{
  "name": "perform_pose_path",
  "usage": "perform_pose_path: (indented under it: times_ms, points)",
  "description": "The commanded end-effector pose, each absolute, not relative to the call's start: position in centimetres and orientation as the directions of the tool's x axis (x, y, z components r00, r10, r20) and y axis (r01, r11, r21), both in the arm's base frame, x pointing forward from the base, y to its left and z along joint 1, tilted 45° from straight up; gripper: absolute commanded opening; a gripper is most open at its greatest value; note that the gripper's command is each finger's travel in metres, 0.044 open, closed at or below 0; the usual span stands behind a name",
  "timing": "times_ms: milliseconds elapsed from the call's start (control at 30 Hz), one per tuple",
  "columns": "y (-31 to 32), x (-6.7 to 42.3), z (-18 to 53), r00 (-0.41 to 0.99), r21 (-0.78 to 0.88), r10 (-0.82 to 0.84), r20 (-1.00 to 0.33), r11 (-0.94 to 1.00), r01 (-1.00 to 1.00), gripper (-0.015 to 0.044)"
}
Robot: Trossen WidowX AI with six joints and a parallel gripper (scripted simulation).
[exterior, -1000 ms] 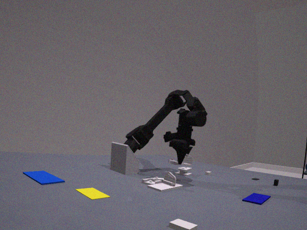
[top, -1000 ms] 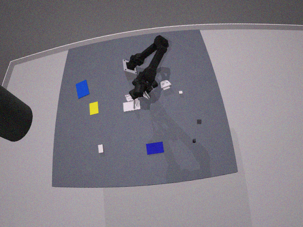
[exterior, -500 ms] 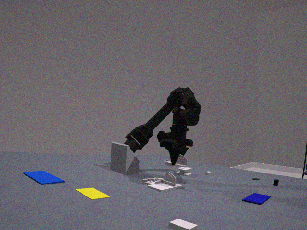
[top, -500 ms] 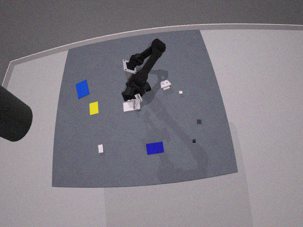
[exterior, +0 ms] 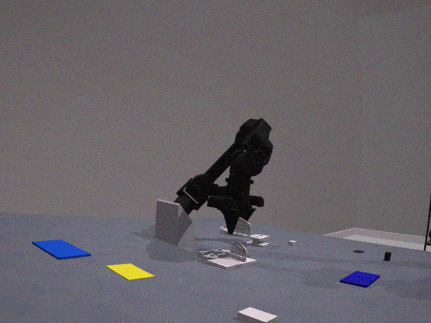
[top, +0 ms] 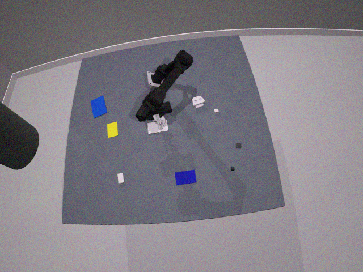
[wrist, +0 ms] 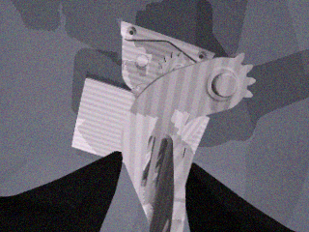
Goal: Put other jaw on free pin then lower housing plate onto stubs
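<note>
My gripper (top: pixel 156 115) (exterior: pixel 238 225) (wrist: pixel 154 164) is shut on a white toothed jaw (exterior: pixel 244 227) (wrist: pixel 185 89) and holds it above the base. The jaw's toothed end with its round hole points to the upper right in the wrist view. The white base (top: pixel 152 128) (exterior: pixel 226 263) (wrist: pixel 102 116) lies on the mat below. The other jaw (exterior: pixel 238 251) is on the base, mostly hidden in the wrist view by the held jaw. A round pin top (wrist: pixel 141 61) shows on the base. The housing plate (top: pixel 198 100) (exterior: pixel 260 236), with two holes, rests on a low support.
A blue sheet (top: pixel 98 106) (exterior: pixel 60 248) and a yellow sheet (top: pixel 112 129) (exterior: pixel 130 271) lie left of the base. A dark blue sheet (top: pixel 185 177) (exterior: pixel 360 278), a white block (top: pixel 120 178) (exterior: pixel 257 315), a small white cube (top: pixel 216 110) and dark blocks (top: pixel 238 145) (top: pixel 232 169) are farther around.
</note>
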State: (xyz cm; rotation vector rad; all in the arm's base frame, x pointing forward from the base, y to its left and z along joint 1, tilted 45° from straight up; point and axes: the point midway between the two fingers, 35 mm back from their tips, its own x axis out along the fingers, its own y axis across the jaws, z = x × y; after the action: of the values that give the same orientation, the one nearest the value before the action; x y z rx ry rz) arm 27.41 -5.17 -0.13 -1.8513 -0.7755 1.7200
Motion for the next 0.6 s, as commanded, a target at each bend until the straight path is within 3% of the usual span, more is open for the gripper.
perform_pose_path:
  times_ms: [0, 567]
  points:
    - [-6.35, 27.5, -0.97, 0.052, -0.69, 0.692, -0.72, -0.722, 0.051, 0.0134]
    - [-6.68, 27.41, -1.34, 0.052, -0.692, 0.693, -0.719, -0.72, 0.038, 0.0134]
